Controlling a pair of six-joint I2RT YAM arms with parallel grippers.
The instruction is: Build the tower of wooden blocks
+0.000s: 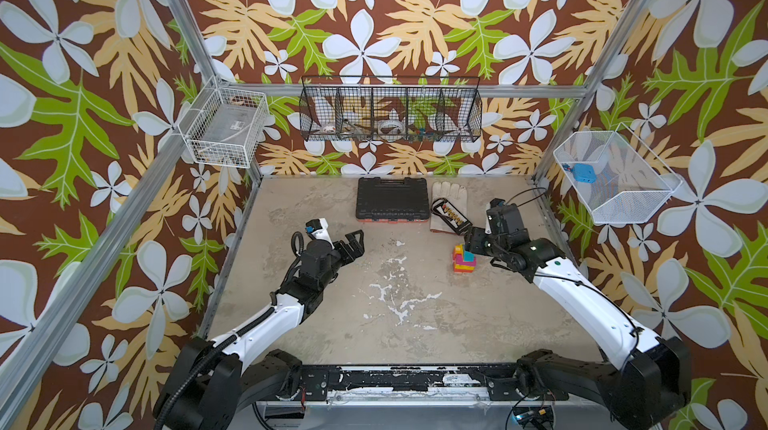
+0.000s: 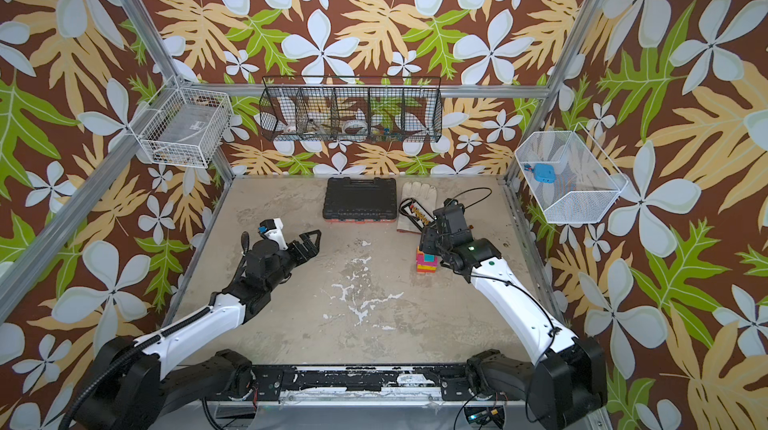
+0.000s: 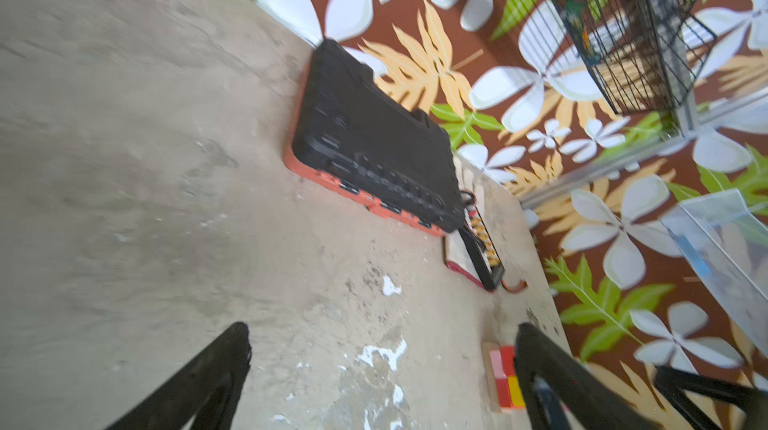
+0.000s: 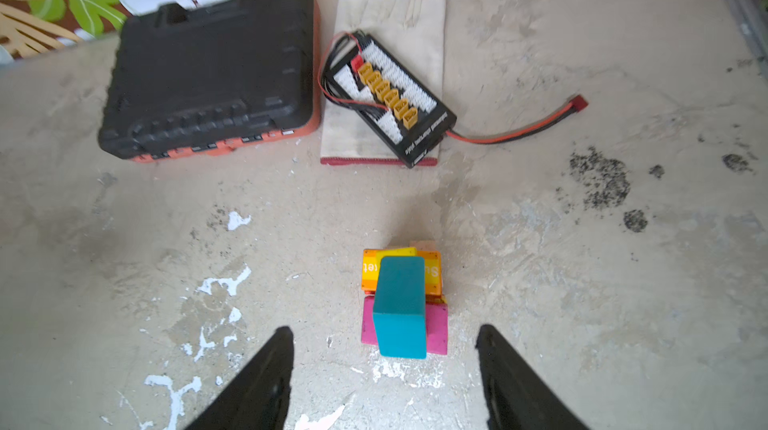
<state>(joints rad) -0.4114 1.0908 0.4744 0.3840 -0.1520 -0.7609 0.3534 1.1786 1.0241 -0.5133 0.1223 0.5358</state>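
The tower (image 1: 464,261) (image 2: 428,262) stands on the right of the table, a small stack of wood blocks. A teal block (image 4: 400,303) lies on top, over a magenta block (image 4: 436,330) and orange and yellow pieces (image 4: 432,272). My right gripper (image 4: 382,330) (image 1: 469,243) (image 2: 424,243) hovers just above the tower, open, its fingers standing wide of the teal block without touching it. My left gripper (image 1: 358,244) (image 2: 314,242) (image 3: 382,328) is open and empty over the bare left-centre table. In the left wrist view the tower (image 3: 505,378) shows partly behind one finger.
A black tool case (image 1: 392,199) (image 4: 208,75) lies at the back centre. Beside it a white glove (image 1: 451,192) carries a black connector board (image 4: 390,100) with a red-black lead. Wire baskets hang on the back wall (image 1: 390,110) and the side walls (image 1: 226,127) (image 1: 615,176).
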